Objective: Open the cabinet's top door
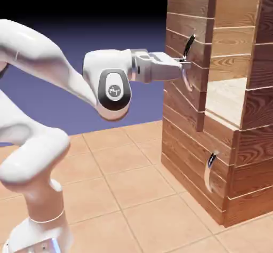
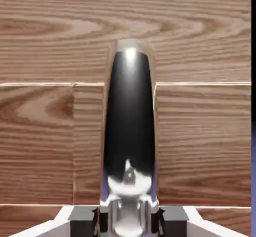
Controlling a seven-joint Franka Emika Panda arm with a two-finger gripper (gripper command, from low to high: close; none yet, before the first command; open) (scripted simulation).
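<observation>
The cabinet (image 1: 250, 156) of reddish-brown planks stands at the exterior view's right. Its top door (image 1: 181, 22) faces the arm and carries a long curved dark-and-silver handle (image 1: 190, 45). My gripper (image 1: 184, 65) reaches level from the left and is shut on that handle's lower half. In the hand view the handle (image 2: 128, 121) rises large from between my grey fingertips (image 2: 82, 215), with the door's planks (image 2: 50, 131) filling the picture behind it. Behind the door's edge, a pale inner shelf (image 1: 229, 97) shows in the cabinet.
Below the top door sits a shorter plank door with a smaller curved handle (image 1: 211, 169). The cabinet stands on a floor of orange-brown tiles (image 1: 133, 193). My white arm (image 1: 37, 140) fills the exterior view's left side.
</observation>
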